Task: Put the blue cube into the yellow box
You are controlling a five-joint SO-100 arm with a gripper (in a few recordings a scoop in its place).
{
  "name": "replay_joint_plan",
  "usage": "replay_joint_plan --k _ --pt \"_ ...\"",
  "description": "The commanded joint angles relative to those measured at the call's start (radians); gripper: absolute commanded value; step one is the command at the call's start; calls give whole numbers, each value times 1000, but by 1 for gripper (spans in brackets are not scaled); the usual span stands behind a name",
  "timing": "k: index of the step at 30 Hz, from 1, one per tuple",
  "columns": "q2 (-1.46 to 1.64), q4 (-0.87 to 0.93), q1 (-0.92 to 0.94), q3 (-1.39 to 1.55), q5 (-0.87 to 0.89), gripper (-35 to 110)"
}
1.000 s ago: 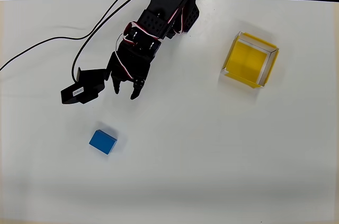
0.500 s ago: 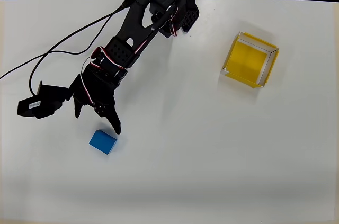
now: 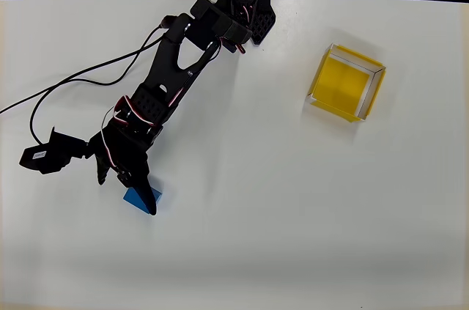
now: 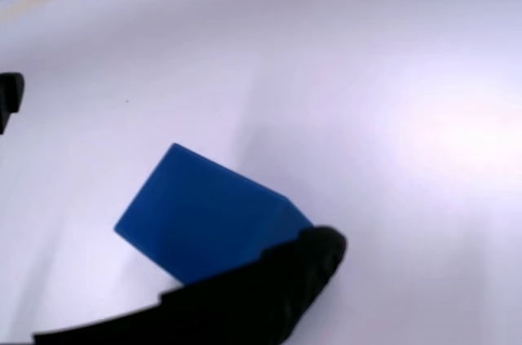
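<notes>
Since half a second ago the arm has reached further toward the near left, and its fingers now straddle the blue cube on the worktop, spread wide, one tip overlapping it. Far right, well apart, sits the yellow box.

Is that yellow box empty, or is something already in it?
Empty: the overhead view shows only bare yellow floor inside the yellow box; the blue cube lies on the table.

white table | blue cube lower left, resting on it | yellow box upper right | black cable upper left
</notes>
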Motion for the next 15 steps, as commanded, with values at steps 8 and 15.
replay_joint_plan --k 8,15 --pt "-60 43 -32 -193 21 67" --pt "-114 46 -57 -225 11 66"
